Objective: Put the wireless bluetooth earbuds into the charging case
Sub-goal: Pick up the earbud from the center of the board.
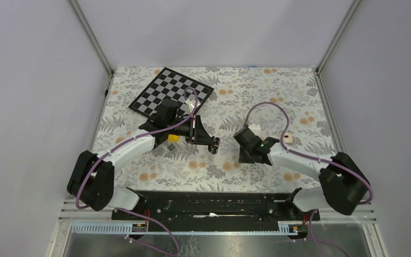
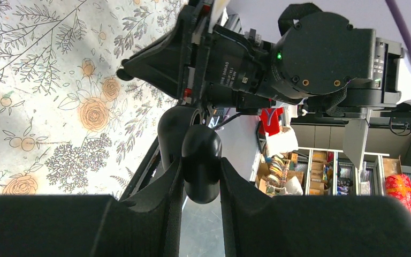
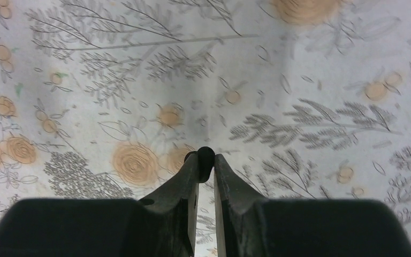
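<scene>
My left gripper (image 1: 208, 142) (image 2: 200, 163) is shut on the charging case (image 1: 214, 143) (image 2: 199, 144), a rounded black shell that it holds above the middle of the floral table. In the top view the case is a small dark shape with pale spots on it. My right gripper (image 1: 239, 147) (image 3: 206, 160) hangs just right of the case, shut on a tiny black earbud (image 3: 205, 152) pinched at the very fingertips over the tablecloth. That earbud is hidden in the top view. In the left wrist view the right arm's wrist (image 2: 310, 59) fills the space just beyond the case.
A small yellow block (image 1: 173, 138) lies on the table beside the left arm. A checkerboard (image 1: 171, 92) lies at the back left. Metal frame posts (image 1: 93, 40) and white walls bound the table on both sides.
</scene>
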